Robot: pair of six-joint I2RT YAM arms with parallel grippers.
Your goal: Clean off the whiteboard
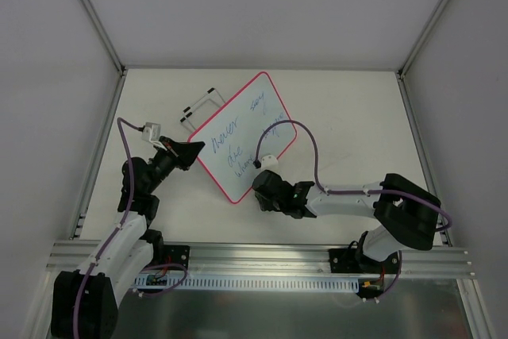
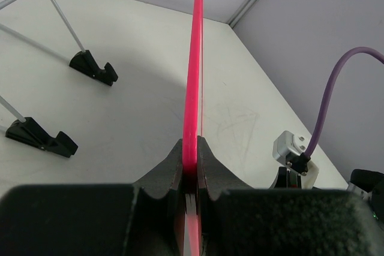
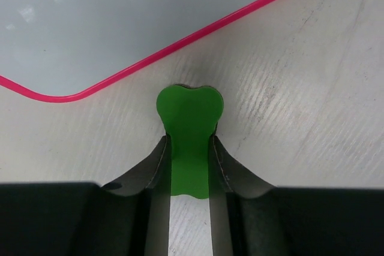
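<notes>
Whiteboard (image 1: 244, 136) pinched, eraser gripped.
Top view: the whiteboard is at the middle of the desk (image 1: 349, 109); its blue writing begins "never". Left wrist: left claw (image 2: 190, 148) pinches its pink frame. Right wrist: right claw (image 3: 189, 142) clamps a green eraser (image 3: 189, 109) just off the board's corner.

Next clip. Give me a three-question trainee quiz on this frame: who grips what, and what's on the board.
1. True or false: the left gripper is shut on the frame of the whiteboard.
2. The right gripper holds: A) a marker, B) the green eraser, C) nothing.
3. Fill in: the handwriting on the board is ___ in colour.

Key: 1 true; 2 B; 3 blue.
</notes>
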